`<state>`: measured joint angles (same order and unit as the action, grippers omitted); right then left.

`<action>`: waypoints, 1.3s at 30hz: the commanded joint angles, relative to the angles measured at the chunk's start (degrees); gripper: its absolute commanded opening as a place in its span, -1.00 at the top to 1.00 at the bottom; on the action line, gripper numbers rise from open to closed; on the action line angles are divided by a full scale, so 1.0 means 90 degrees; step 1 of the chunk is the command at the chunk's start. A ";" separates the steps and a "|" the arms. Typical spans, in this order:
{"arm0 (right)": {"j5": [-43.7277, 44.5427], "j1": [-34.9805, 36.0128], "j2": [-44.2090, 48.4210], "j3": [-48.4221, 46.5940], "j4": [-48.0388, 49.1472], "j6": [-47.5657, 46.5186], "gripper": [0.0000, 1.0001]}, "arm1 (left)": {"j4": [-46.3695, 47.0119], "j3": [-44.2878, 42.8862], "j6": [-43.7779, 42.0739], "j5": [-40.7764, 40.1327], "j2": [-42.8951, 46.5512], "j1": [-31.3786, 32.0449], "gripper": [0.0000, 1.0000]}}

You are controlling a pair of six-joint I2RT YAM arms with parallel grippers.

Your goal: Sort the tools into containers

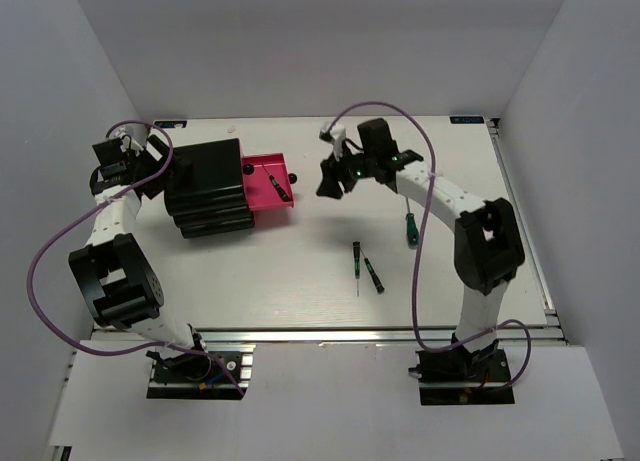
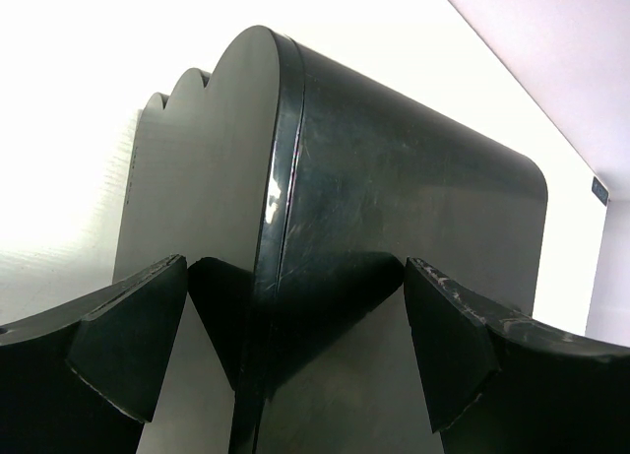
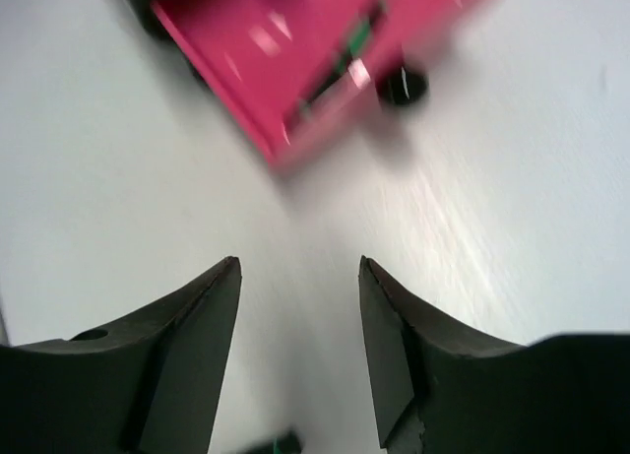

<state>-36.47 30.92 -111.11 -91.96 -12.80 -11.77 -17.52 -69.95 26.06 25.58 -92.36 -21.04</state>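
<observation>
1. Writing: a small blue sticker (image 1: pixel 466 120) sits at the upper right edge of the table (image 1: pixel 300 306); its print is too small to read. The left wrist view shows a blue label at its far right edge, also unreadable. No brand can be made out on the tools or the cabinet.
2. Black drawer cabinet (image 1: pixel 205 196): left of centre in the overhead view, with one round black knob (image 1: pixel 247 169) showing on its right face.
3. Pink drawer (image 1: pixel 262 193): pulled out to the right of the cabinet and open on top. Contents: one slim screwdriver in the drawer (image 1: pixel 278 186), lying at a slant near the right end. In the right wrist view the drawer is blurred, at the top of the frame.
4. On the bare table, lower centre: first slim screwdriver (image 1: pixel 356 261) and second slim screwdriver (image 1: pixel 373 275), close beside each other.
5. Bigger green-handled screwdriver (image 1: pixel 410 228): right of centre on the table, next to the right arm's purple cable.
6. Left gripper (image 2: pixel 295 351): at the cabinet's left side, jaws spread wide with the cabinet's rounded edge between the fingers (image 2: pixel 128 341); contact cannot be made out.
7. Right gripper (image 3: pixel 300 316): just right of the pink drawer, jaws parted, nothing between them.
</observation>
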 commanded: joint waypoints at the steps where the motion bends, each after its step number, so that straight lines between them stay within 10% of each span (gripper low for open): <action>1: 0.1847 0.0139 0.0762 0.1193 -0.0471 -0.0920 -0.13 | -0.1198 0.0243 -0.0455 -0.0294 -0.0256 0.0150 -0.94; 13: 0.3768 0.0110 0.1389 0.2825 -0.2503 0.0633 -0.30 | -0.1217 0.0204 -0.0465 -0.0294 -0.0256 0.0150 -0.94; 32: 0.3095 0.0451 0.1467 0.3060 -0.2993 0.1112 -0.21 | -0.1208 0.0351 -0.0523 -0.0264 -0.0217 0.0150 -0.94; 39: 0.5047 0.0862 0.1115 0.3167 -0.2680 0.1961 -0.16 | -0.1227 0.0341 -0.0523 -0.0264 -0.0226 0.0140 -0.94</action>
<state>1.54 37.98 -100.09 -64.05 -38.17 1.45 -17.78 -70.13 25.41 25.71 -92.38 -21.02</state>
